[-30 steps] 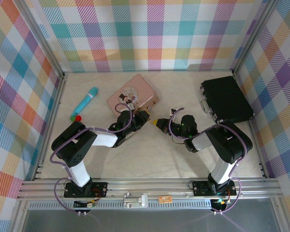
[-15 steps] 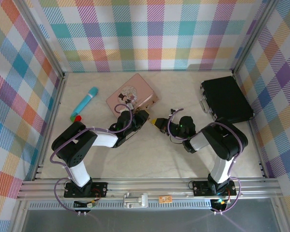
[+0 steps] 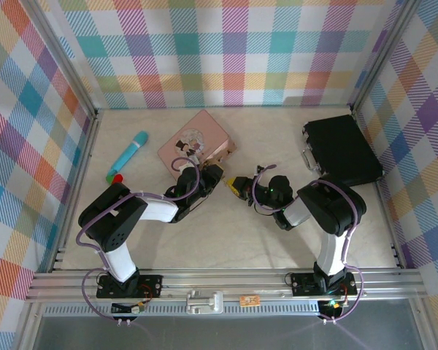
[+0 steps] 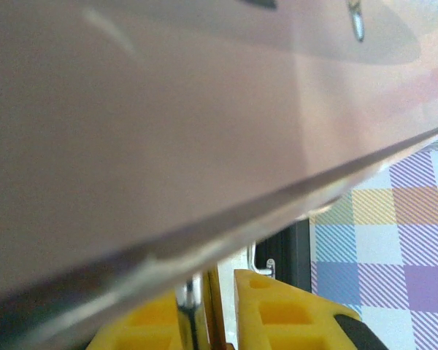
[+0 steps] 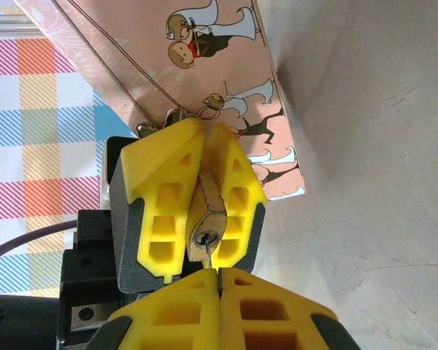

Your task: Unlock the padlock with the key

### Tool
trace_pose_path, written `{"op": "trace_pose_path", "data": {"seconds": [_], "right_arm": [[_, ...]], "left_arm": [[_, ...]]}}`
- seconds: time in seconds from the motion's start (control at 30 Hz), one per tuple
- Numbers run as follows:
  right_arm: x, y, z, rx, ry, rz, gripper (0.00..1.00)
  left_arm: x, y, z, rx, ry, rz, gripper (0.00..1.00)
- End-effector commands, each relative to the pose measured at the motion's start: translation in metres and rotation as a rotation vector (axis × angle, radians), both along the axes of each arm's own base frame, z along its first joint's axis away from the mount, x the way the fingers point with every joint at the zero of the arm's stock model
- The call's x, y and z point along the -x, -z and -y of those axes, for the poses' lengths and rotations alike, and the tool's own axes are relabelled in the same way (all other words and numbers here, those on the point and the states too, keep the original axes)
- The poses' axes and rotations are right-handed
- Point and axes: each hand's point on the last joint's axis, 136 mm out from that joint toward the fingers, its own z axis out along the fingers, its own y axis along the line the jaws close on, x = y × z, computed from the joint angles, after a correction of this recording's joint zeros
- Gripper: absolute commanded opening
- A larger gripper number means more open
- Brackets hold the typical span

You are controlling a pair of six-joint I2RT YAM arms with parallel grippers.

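- From above, the left gripper (image 3: pixel 219 175) and the right gripper (image 3: pixel 237 184) meet tip to tip low over the worktop (image 3: pixel 226 233). The pink tin (image 3: pixel 196 142) lies just beyond the left gripper, and the black case (image 3: pixel 343 149) sits well off to the right gripper's outer side.
- In the right wrist view, the left gripper's yellow fingers are clamped on the padlock (image 5: pixel 208 211), its keyhole end facing the right gripper. The right gripper's own fingers sit directly before that keyhole, pressed almost together. We cannot make out the key between them.
- In the left wrist view, the tin's blurred pink side looms right above the left gripper. Its yellow fingers stand narrow with a thin brass strip pinched between them.
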Motion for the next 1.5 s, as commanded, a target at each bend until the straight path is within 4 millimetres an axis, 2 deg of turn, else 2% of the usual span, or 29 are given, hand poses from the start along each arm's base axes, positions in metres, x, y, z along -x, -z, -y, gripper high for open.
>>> {"op": "trace_pose_path", "data": {"seconds": [0.0, 0.2, 0.33, 0.43, 0.5, 0.63, 0.9, 1.03, 1.17, 1.37, 1.47], "right_arm": [[-0.012, 0.000, -0.001, 0.014, 0.040, 0.023, 0.00], [-0.017, -0.007, -0.017, 0.028, 0.029, 0.050, 0.00], [-0.030, -0.001, -0.007, 0.077, 0.072, 0.068, 0.00], [-0.037, -0.005, -0.007, 0.093, 0.065, 0.087, 0.00], [-0.039, -0.001, -0.005, 0.120, 0.066, 0.078, 0.00], [-0.047, 0.007, 0.013, 0.152, 0.111, 0.066, 0.00], [-0.052, 0.001, 0.013, 0.179, 0.106, 0.090, 0.00], [-0.042, -0.001, 0.005, 0.160, 0.078, 0.080, 0.00], [-0.031, 0.012, 0.018, 0.193, 0.114, 0.055, 0.00], [-0.015, 0.021, 0.023, 0.302, 0.058, 0.083, 0.00], [-0.004, 0.026, 0.028, 0.421, 0.001, 0.090, 0.01]], "left_arm": [[0.020, -0.056, 0.037, 0.160, 0.147, 0.121, 0.00], [0.022, -0.059, 0.044, 0.170, 0.164, 0.128, 0.00], [0.028, -0.064, 0.051, 0.197, 0.195, 0.125, 0.00], [0.034, -0.067, 0.055, 0.209, 0.223, 0.115, 0.00], [0.036, -0.070, 0.055, 0.223, 0.229, 0.113, 0.00], [0.039, -0.075, 0.051, 0.211, 0.228, 0.126, 0.00], [0.041, -0.077, 0.051, 0.219, 0.235, 0.131, 0.00], [0.037, -0.074, 0.047, 0.213, 0.202, 0.133, 0.00], [0.031, -0.069, 0.036, 0.142, 0.146, 0.155, 0.00], [0.003, -0.047, 0.012, -0.062, 0.071, 0.178, 0.00], [-0.012, -0.042, 0.003, -0.128, 0.047, 0.197, 0.00]]}}
